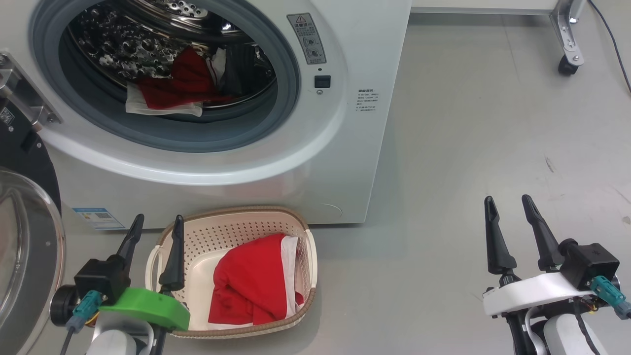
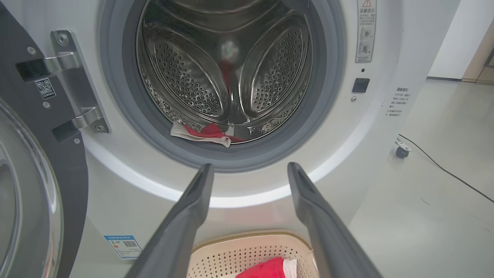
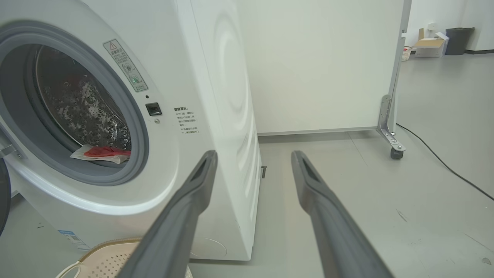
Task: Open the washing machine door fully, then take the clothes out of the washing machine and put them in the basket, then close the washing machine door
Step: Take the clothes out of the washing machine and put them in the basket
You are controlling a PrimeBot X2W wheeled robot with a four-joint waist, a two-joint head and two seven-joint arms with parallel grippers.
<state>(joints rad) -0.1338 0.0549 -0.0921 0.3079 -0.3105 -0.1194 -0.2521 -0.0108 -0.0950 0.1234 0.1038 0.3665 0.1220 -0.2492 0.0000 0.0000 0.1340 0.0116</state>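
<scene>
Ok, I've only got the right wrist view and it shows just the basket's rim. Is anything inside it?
Observer: Yes, a red garment with white trim lies in the basket.
Operator: And the door, is it out of the way?
Observer: The washing machine door stands wide open, off to the left.
Operator: Where's the left gripper?
Observer: The left gripper is open and empty, by the basket's left side.
</scene>
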